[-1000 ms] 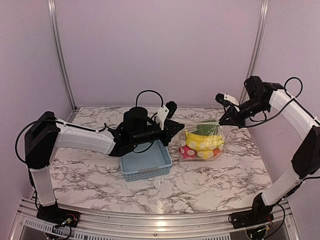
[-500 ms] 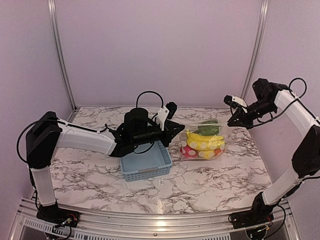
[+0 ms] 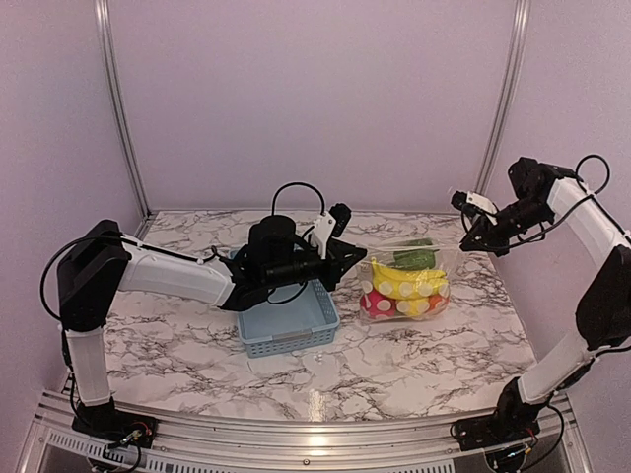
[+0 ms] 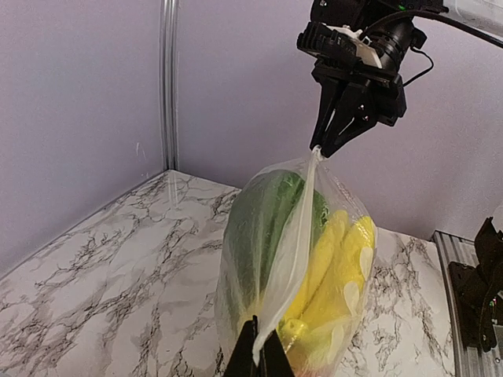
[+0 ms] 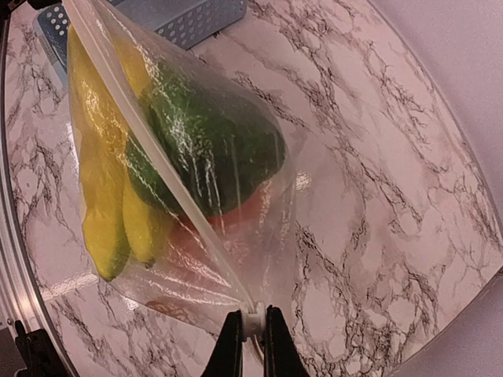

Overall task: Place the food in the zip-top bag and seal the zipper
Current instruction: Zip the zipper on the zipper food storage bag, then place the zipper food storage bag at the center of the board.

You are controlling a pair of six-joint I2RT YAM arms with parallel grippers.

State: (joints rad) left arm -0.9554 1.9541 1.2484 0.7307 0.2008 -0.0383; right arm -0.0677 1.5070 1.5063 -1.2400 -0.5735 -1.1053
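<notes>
Right wrist: zipper (image 5: 161,161) end in gripper (image 5: 251,320)

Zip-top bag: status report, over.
Left pincer, right pincer shut on opposite ends of pale zipper strip. Clear plastic zip-top bag holds yellow toy bananas, green piece. Blue-grey mesh basket beside it, apart.

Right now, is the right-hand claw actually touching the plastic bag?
Touching. The right wrist view shows the right gripper pinching one corner of the zip-top bag.
</notes>
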